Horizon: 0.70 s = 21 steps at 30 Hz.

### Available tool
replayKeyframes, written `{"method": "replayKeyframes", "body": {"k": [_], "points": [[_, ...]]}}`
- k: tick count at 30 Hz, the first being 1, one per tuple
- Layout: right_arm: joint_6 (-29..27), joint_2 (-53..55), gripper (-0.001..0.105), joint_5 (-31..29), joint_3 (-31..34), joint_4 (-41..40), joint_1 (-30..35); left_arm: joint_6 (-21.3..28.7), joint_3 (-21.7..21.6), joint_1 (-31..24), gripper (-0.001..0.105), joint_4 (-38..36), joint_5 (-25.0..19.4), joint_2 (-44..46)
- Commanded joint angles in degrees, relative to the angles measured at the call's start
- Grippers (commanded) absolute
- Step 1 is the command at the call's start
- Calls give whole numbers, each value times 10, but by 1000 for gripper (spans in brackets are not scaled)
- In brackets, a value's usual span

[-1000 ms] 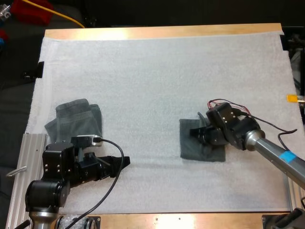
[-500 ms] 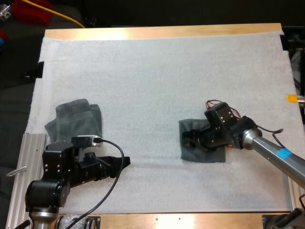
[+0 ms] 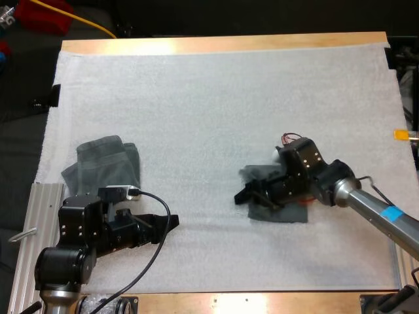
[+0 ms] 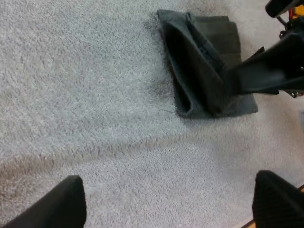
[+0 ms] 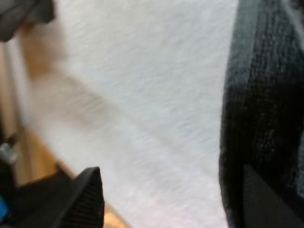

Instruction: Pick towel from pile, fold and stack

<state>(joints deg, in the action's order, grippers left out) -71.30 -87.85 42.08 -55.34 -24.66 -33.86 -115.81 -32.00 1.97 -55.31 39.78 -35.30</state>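
The folded towel [image 3: 288,214] lies on the white mat [image 3: 196,98] at about 4 o'clock from its centre. The right jaws stand apart at the towel's 9 o'clock edge, with one finger [image 4: 266,76] seemingly tucked against the raised top layer rather than clamped on it. If that arm pulls toward 9 o'clock, I judge the finger could snag the layer and drag the fold open, or slide the towel askew. The left jaws hang wide apart and empty at 7 o'clock, near the crumpled towel [image 3: 105,163].
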Motion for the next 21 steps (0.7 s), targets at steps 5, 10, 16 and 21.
{"method": "replayKeyframes", "body": {"k": [5, 10, 16, 21], "points": [[-7, 4, 59, 12, 2, 14, -34, 3, -3, 3, 70, 3, 8, -2], [-4, 4, 59, -97, 2, -3, -37, 3, -3, 3, 70, 3, 12, -2], [-5, 4, 59, -101, 2, -2, -37, 3, -3, 3, 70, 3, 12, -2], [-5, 10, 59, -120, 2, -3, -37, 3, -3, 3, 70, 3, 12, -2]]}}
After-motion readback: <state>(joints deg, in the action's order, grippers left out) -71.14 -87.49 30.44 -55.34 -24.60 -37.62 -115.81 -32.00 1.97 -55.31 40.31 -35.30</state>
